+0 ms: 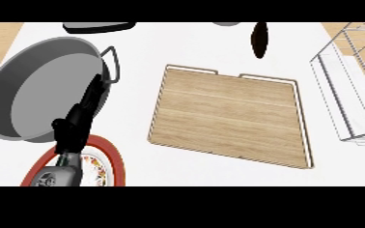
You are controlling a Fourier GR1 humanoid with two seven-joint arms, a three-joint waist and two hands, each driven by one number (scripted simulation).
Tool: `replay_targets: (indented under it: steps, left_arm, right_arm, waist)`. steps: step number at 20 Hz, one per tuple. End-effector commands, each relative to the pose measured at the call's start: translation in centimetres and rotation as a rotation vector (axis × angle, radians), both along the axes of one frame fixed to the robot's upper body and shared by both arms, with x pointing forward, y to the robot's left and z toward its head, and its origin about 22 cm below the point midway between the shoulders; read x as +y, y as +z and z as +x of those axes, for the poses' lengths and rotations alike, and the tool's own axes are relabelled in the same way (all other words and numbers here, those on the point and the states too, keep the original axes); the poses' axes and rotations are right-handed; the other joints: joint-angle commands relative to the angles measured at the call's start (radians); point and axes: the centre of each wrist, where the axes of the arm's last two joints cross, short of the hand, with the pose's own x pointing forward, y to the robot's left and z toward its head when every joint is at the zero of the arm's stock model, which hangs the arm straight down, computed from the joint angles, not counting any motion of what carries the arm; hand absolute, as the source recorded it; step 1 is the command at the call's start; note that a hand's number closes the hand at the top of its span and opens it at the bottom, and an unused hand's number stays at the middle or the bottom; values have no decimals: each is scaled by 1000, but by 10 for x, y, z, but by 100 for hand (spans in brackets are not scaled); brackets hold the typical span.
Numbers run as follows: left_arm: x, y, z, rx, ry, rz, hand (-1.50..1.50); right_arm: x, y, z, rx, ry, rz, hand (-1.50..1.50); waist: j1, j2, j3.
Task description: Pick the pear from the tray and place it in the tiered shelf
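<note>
Looking down, you've got the wooden tray mid-counter, bare, w/ no pear showing in this view. The wire tiered shelf sits at far right. Your left hand is up w/ fingers straight, over the grey pan and red-rimmed plate. Right hand isn't in view.

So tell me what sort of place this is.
Most likely a kitchen counter: a large grey pan with side handles, a red-rimmed plate, a wooden tray and a white wire tiered shelf sit on a white countertop.
</note>
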Motion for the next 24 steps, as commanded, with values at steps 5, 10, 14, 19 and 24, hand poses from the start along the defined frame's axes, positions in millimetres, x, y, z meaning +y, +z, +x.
replay_targets:
  steps: [5,10,14,19,24]
  left_arm:
    - [-11,4,6,-17,-71,-6,0]
    - [-20,4,8,-24,-104,15,0]
    - [-19,6,14,-22,-109,7,0]
    - [-26,21,15,-36,-134,-7,0]
    - [-36,9,17,-32,-136,8,0]
  right_arm:
    - [-75,41,-34,-46,59,111,150]
    - [-92,53,-46,-71,16,128,150]
    - [-92,69,-48,-125,27,128,150]
    - [-99,62,-52,-182,-13,146,150]
    - [-93,52,-41,-225,-42,121,150]
  waist:
    - [69,16,-4]
    - [98,17,-5]
    - [113,19,-6]
    - [126,15,-3]
    - [133,22,-6]
